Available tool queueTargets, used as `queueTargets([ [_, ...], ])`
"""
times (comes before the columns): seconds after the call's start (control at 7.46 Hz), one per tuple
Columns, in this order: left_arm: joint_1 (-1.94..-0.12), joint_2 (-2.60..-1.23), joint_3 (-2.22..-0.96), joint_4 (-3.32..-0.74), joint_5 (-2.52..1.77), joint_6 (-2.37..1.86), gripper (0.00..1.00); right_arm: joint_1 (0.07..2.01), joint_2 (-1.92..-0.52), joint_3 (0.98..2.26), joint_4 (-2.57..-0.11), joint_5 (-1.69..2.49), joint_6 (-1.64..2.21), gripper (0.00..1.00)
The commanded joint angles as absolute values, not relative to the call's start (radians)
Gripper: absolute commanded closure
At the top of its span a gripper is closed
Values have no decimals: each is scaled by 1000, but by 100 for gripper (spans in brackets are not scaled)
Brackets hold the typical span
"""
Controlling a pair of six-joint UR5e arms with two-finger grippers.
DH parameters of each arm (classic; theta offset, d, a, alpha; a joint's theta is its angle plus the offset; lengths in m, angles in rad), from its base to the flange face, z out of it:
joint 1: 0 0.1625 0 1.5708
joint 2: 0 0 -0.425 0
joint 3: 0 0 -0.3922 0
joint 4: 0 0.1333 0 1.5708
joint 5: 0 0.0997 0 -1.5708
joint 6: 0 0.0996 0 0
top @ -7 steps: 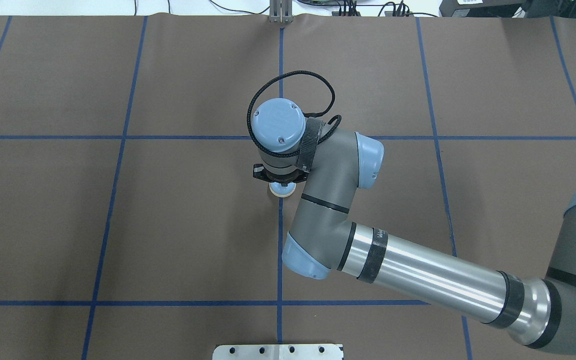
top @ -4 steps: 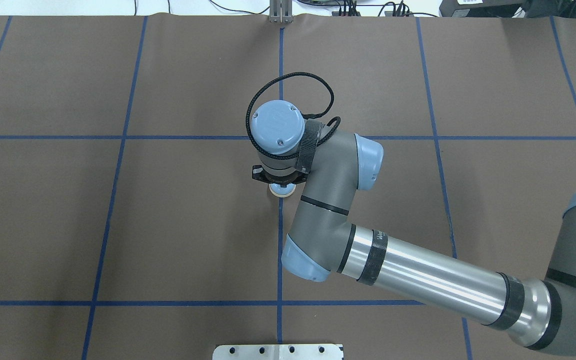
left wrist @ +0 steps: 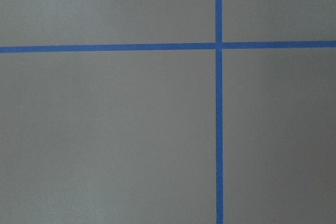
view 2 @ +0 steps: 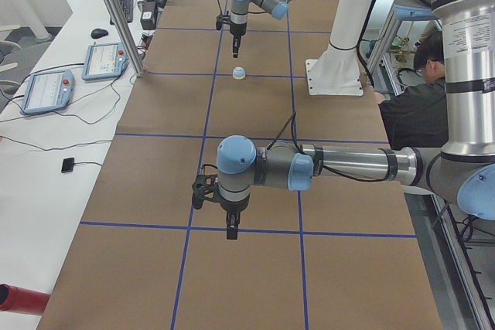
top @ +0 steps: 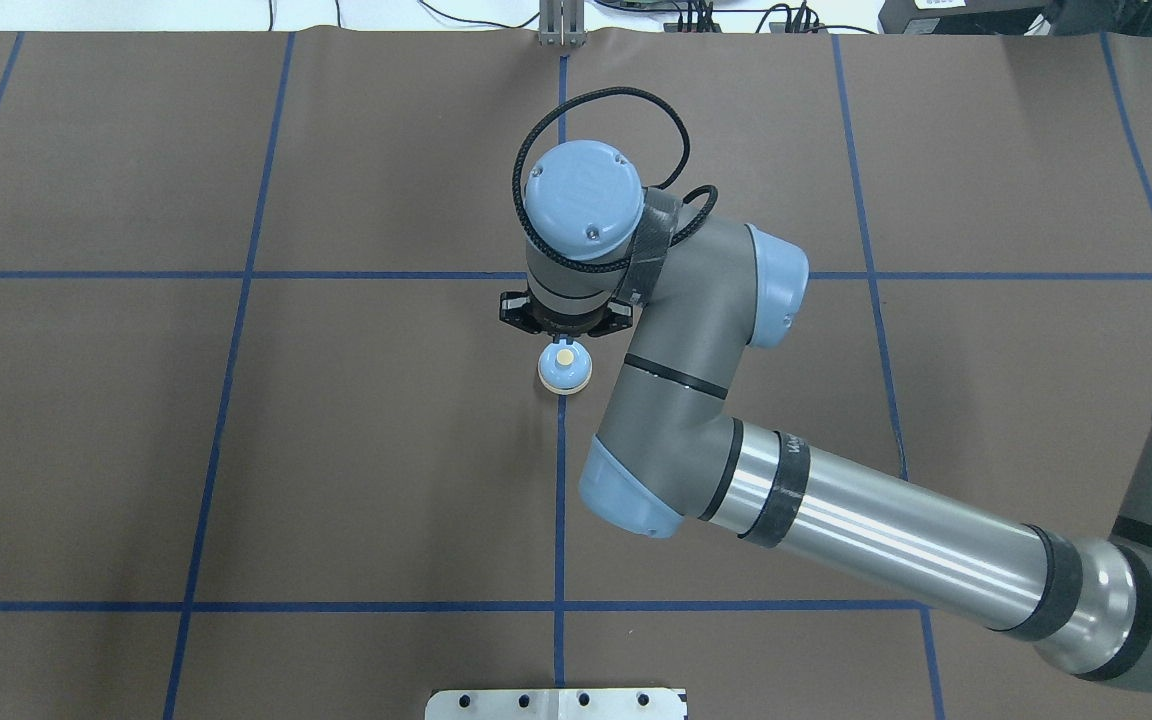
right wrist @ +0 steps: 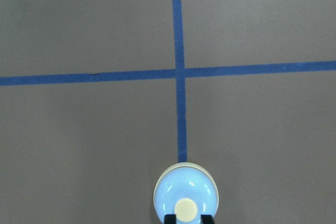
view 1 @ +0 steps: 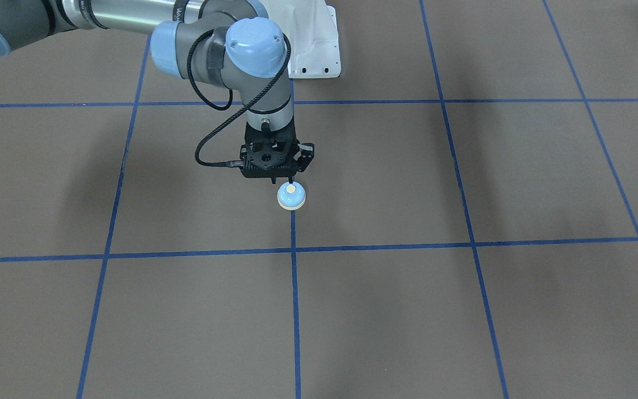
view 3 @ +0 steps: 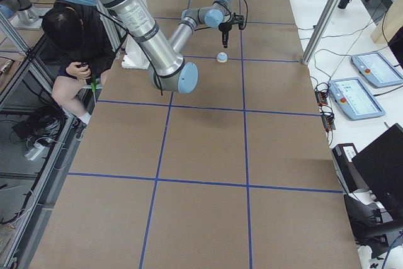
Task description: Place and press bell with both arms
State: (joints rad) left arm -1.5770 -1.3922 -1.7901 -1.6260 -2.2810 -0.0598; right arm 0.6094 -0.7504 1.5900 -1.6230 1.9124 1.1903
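Note:
The small light-blue bell (top: pixel 564 368) with its cream button stands alone on the brown mat, on a blue tape line. It also shows in the front view (view 1: pixel 291 196), the right wrist view (right wrist: pixel 185 195) and both side views (view 2: pixel 240 73) (view 3: pixel 221 57). My right gripper (view 1: pixel 290 180) hangs just above it and points straight down. In the right wrist view the gripper (right wrist: pixel 188 220) shows two black fingertips a small gap apart, either side of the button, holding nothing. My left gripper (view 2: pixel 230 229) hangs over the mat far from the bell. I cannot tell whether it is open or shut.
The white bolted pedestal (view 1: pixel 310 39) stands at the robot's side of the table. A metal post (top: pixel 561 25) stands at the far edge. A seated person (view 2: pixel 414 106) is beside the table, and tablets (view 2: pixel 46 90) lie on the side bench. Blue tape lines grid the mat.
My right wrist has lifted and drawn back from the bell. The bell, half hidden under the gripper before, now shows whole and stays in place.

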Motion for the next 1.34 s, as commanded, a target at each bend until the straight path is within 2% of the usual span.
queueTargets([
  [0.0,-1578,-1394,-1792,-1626,-2281,-60,0,798,-861,1740,-1797,2043,873,0],
  [0.27,-1577,-1394,-1799,-1629,-2283,-60,0,998,-975,1779,-1856,2135,574,0],
  [0.54,-1578,-1429,-1804,-1612,-2325,-102,0,1254,-1153,1776,-1856,2285,169,0],
  [1.21,-1585,-1421,-1819,-1554,-2415,-87,0,1503,-1474,1759,-1848,2290,-202,0],
])
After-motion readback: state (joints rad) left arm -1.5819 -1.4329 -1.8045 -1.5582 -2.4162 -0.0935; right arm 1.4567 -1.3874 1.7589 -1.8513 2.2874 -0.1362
